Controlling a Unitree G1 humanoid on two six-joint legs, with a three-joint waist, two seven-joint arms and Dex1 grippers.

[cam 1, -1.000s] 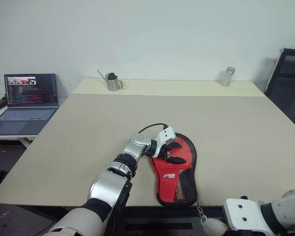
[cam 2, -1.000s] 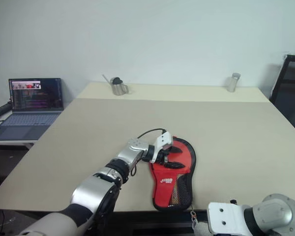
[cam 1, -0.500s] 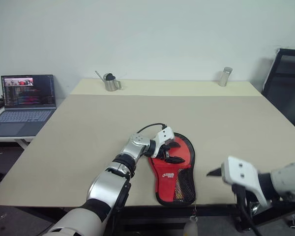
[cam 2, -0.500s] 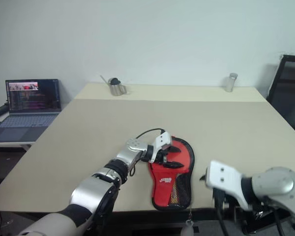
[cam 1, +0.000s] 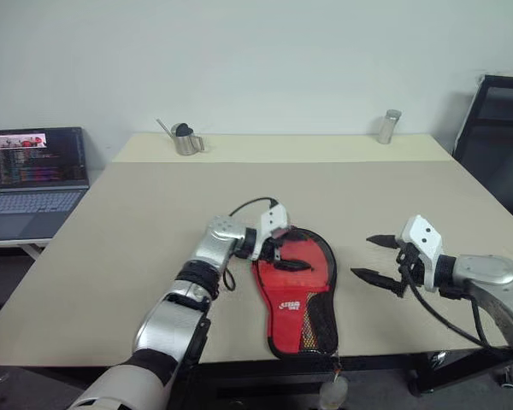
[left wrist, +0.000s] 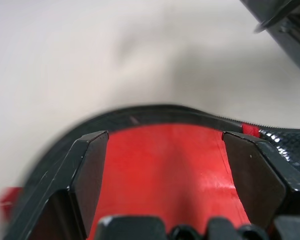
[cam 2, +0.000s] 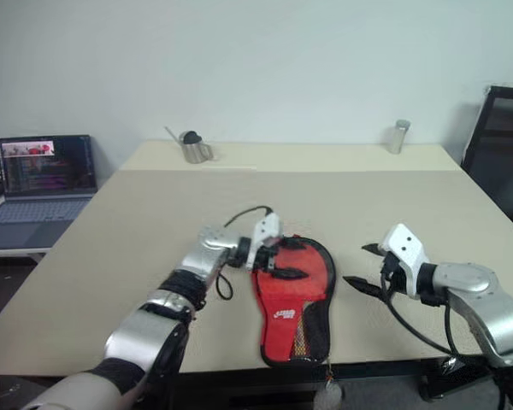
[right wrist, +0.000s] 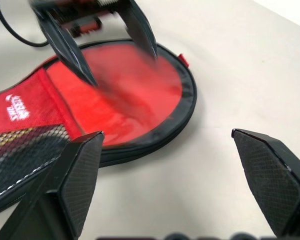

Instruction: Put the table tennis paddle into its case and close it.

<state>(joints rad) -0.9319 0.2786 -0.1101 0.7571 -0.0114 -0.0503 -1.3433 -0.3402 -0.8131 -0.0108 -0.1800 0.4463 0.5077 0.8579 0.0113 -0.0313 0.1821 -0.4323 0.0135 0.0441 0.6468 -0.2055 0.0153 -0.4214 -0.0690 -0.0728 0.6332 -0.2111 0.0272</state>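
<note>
I see the case (cam 1: 296, 290) lying flat near the front edge of the table (cam 1: 137, 231), red side up, its round end toward the far side and its narrow mesh end with the logo reaching the near edge. A glossy red round surface fills the round end inside the black zipper rim; I take it for the cover of the closed case, and I can't make out the table tennis paddle.

My left gripper (cam 1: 284, 254) hangs over the round end of the case, its two black fingers spread apart with nothing between them; whether the tips touch the red surface I can't tell. My right gripper (cam 1: 378, 259) is off to the right of the case, above bare tabletop, pointing toward it, fingers wide apart and empty.

Farther out, a small metal pitcher (cam 1: 185, 140) stands at the far left of the table and a metal cylinder (cam 1: 387, 126) at the far right. An open laptop (cam 1: 34, 175) sits on a lower surface to the left, and a black chair (cam 1: 496, 128) stands at the right.
</note>
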